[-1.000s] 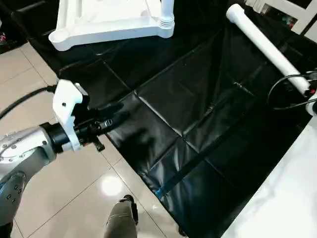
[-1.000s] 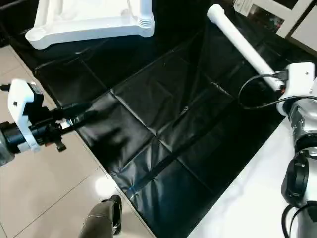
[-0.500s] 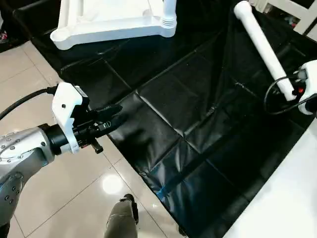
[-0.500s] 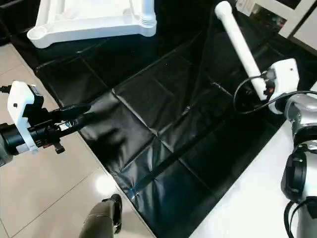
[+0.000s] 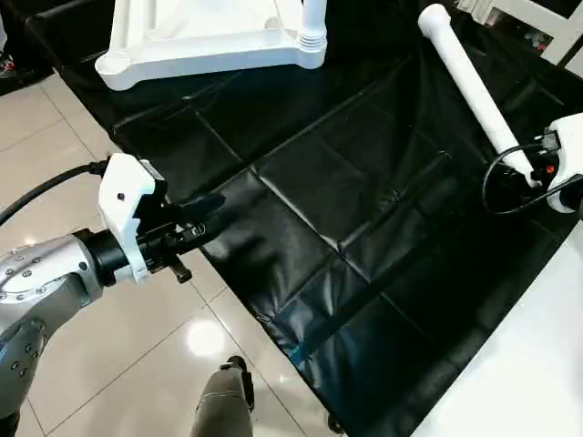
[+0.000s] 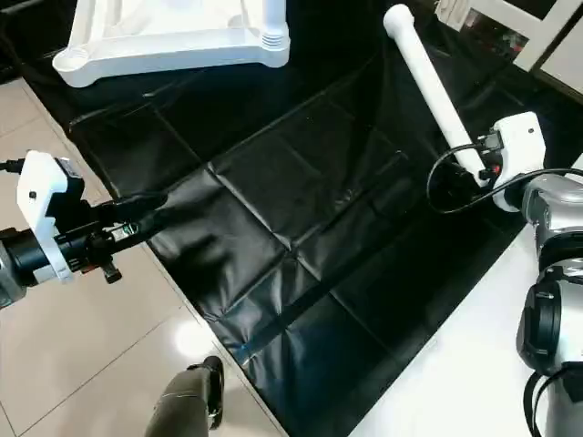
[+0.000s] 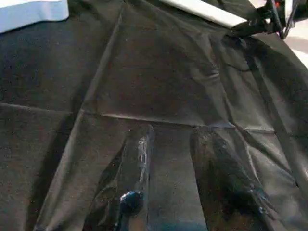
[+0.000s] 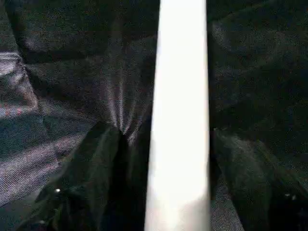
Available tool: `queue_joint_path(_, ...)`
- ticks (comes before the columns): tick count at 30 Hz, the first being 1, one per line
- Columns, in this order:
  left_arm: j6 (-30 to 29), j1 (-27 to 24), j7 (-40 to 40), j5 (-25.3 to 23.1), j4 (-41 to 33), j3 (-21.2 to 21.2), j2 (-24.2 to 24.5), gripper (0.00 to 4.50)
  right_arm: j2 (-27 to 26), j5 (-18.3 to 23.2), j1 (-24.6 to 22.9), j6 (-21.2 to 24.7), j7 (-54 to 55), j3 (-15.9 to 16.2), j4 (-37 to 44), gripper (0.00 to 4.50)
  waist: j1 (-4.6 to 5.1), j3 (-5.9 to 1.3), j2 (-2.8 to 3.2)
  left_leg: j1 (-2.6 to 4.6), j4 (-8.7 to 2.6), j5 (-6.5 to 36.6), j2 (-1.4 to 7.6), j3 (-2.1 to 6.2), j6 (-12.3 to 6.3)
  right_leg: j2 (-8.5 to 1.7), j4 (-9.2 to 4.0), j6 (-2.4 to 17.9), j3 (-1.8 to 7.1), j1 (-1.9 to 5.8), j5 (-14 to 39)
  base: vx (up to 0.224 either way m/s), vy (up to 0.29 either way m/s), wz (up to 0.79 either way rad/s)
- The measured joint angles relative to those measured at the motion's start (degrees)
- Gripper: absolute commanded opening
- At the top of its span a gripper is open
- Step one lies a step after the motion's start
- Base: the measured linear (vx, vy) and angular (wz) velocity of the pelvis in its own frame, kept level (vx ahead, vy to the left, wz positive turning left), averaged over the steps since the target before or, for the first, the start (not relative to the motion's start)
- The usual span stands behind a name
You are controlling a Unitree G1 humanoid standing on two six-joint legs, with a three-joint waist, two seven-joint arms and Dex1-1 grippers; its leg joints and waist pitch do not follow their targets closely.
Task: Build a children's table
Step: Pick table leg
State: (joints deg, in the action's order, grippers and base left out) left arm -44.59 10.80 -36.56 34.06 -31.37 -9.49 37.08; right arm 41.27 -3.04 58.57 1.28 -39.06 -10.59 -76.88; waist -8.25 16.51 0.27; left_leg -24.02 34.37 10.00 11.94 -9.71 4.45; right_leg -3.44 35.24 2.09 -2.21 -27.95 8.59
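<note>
The white table top (image 5: 196, 44) lies upside down at the far left of the black sheet, with one leg (image 5: 312, 16) standing in its near corner socket. A loose white tube leg (image 5: 469, 86) lies slanting on the sheet at the right. My right gripper (image 5: 521, 171) is at this leg's near end. In the right wrist view the leg (image 8: 179, 120) runs between the two black fingers (image 8: 103, 178), which press on its sides. My left gripper (image 5: 215, 206) hovers over the sheet's left edge, open, with nothing between its fingers (image 7: 139, 154).
The black sheet (image 5: 346, 228) covers the middle of the floor, with beige tiles (image 5: 109, 364) at the left. A white surface (image 5: 537, 355) fills the near right corner. A person's shoe (image 5: 225, 401) stands at the near edge. A black cable (image 5: 499, 182) loops by my right wrist.
My right gripper has narrowed onto the loose leg's near end, and the leg's far end has swung a little to the left. My left gripper has stayed where it was.
</note>
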Motion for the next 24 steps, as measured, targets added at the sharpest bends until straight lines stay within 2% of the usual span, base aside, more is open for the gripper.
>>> queue_joint_path(4, 0.06, 0.02, 0.6, -0.09, 0.0, 0.91, -0.3, 1.52, 0.0, -0.01, -0.16, 0.05, 0.0, 0.04, 0.06, 2.85, 0.01, 0.03, -0.15, 0.0, 0.01, -0.01, 0.0, -0.02, -0.02, -0.03, 0.01, 0.0, 0.01, 0.01, 0.0, 0.0, 0.0, 0.0)
queue_joint_path(13, 2.48, 0.13, 3.11, -3.03, 1.43, 3.17, -2.46, 1.52, -0.73, 0.49, -2.08, 0.54, 1.94, -0.45, 1.15, 2.05, 0.07, -0.05, -1.18, 0.0, 0.1, -0.1, 0.02, -0.12, -0.15, -0.11, 0.05, 0.0, 0.0, 0.13, 0.0, 0.0, 0.0, 0.0)
queue_joint_path(21, 6.43, -0.24, 6.66, -7.38, 5.02, 6.15, -6.56, 1.52, -2.88, 3.68, -5.19, -1.27, 2.99, -2.82, 2.5, 1.39, 0.43, -0.44, -1.85, 0.04, 0.54, -0.14, 0.01, -0.2, -0.22, -0.28, 0.65, 0.02, -0.01, 0.14, 0.02, 0.0, 0.0, 0.0)
queue_joint_path(24, 8.52, -0.34, 8.24, -9.28, 7.63, 7.72, -9.08, 1.52, -4.57, 5.22, -6.52, -1.29, 3.55, -3.78, 3.32, 1.27, 1.12, -1.0, -2.19, 0.04, 0.92, -0.14, 0.04, -0.2, -0.23, -0.26, 0.98, 0.02, -0.03, 0.15, 0.02, 0.0, 0.0, 0.0)
